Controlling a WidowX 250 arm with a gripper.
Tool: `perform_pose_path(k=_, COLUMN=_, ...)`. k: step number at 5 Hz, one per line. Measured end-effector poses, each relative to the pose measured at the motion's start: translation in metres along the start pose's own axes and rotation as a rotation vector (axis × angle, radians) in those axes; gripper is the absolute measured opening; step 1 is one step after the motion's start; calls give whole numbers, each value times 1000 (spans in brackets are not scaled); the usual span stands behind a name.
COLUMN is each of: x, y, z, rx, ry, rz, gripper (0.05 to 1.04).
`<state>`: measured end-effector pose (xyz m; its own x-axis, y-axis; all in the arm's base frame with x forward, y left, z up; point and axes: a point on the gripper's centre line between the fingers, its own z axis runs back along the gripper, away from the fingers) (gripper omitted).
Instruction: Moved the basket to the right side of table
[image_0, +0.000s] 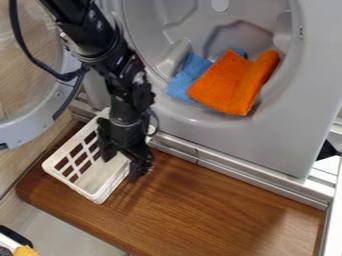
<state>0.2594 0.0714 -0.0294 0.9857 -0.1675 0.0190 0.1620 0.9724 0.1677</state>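
While the black gripper (121, 167) hangs pointing down, its fingers are clearly parted, one over the basket's inside and the other just past its right wall; can't tell if either touches the wall, nothing seen clamped. White basket (75, 184) sits upright under the gripper and out to its left, partly hidden by it. Brown table (220, 205) is below the gripper, running off to its right. Orange cloth (230, 85) lies up and right of the gripper, inside the gray dryer (200, 122), overlapping a blue cloth (180, 85). Round door (33, 127) hangs open, up and left of the gripper. Yellow item (25, 251) well apart, down-left of it, can't identify.
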Motion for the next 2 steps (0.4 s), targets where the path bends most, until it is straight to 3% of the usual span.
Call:
perform_pose_path(k=1, x=4, y=0, z=-12, rx=3, ry=15, rz=26, gripper=952)
perform_pose_path(k=2, x=8, y=-3, z=-12, rx=7, ry=6, rz=21, gripper=661)
